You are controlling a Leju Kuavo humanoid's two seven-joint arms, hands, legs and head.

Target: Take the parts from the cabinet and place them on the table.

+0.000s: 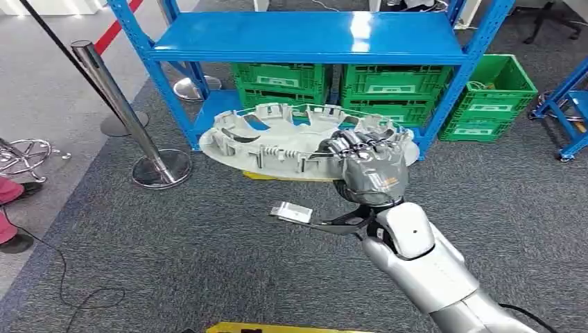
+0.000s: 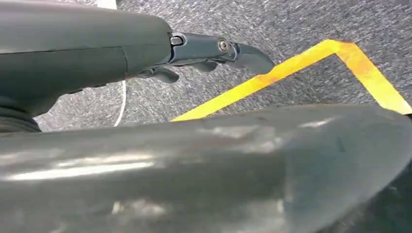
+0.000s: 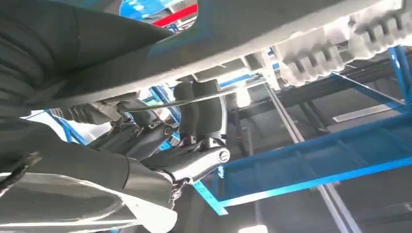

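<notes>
Blue steel shelving (image 1: 305,38) stands ahead, one rack with a bare top shelf and two stacks of green crates (image 1: 281,82) on the low shelf under it; a third stack sits on the carpet just beside the rack's right post. Grey carpet (image 1: 173,257) lies open between rack and robot, with yellow floor tape (image 2: 291,73) marking it near the robot. On the left two chrome stanchions (image 1: 121,107) stand on round bases, leaving a wide lane in the middle. One grey plastic part (image 1: 277,142), a big round ribbed cover, hangs in the air in front of the rack's lower shelf, tilted slightly. Holding it is the right robot hand (image 1: 371,163), fingers (image 3: 201,109) curled over the rim at the part's right side, clamping it. Down low, the left robot hand (image 2: 160,58) hangs over the carpet; from the wrist view I can't tell whether it's spread or closed.
</notes>
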